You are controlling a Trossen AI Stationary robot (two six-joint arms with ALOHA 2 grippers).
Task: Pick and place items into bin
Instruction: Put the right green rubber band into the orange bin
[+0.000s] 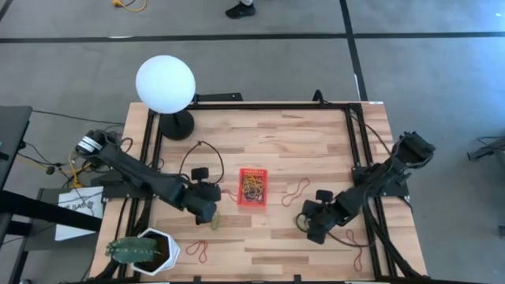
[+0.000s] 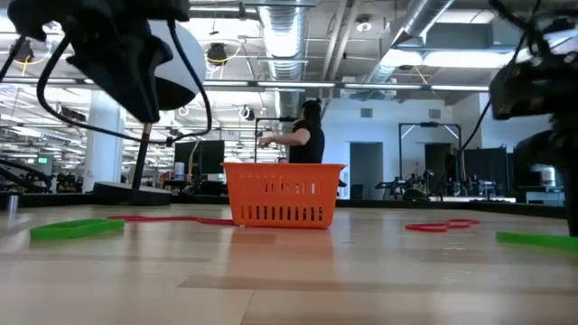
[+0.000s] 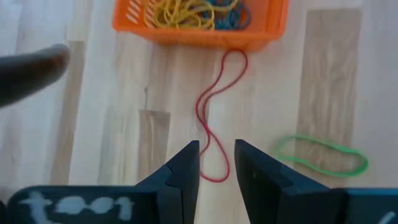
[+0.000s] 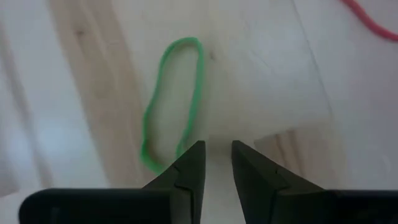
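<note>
The red bin (image 1: 253, 188) sits mid-table, bands already inside. The left gripper (image 3: 216, 163), fingers slightly apart and empty, hangs over a red band (image 3: 213, 118) just beside the bin; closing off-line could miss the thin loop. The right gripper (image 4: 216, 163), likewise parted, hangs beside a green band (image 4: 173, 106).

Glossy wooden table (image 1: 316, 142); perforated plastic bin (image 2: 283, 191).

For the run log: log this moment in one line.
left gripper: open over red band | right gripper: open by green band | bin: part-filled
</note>
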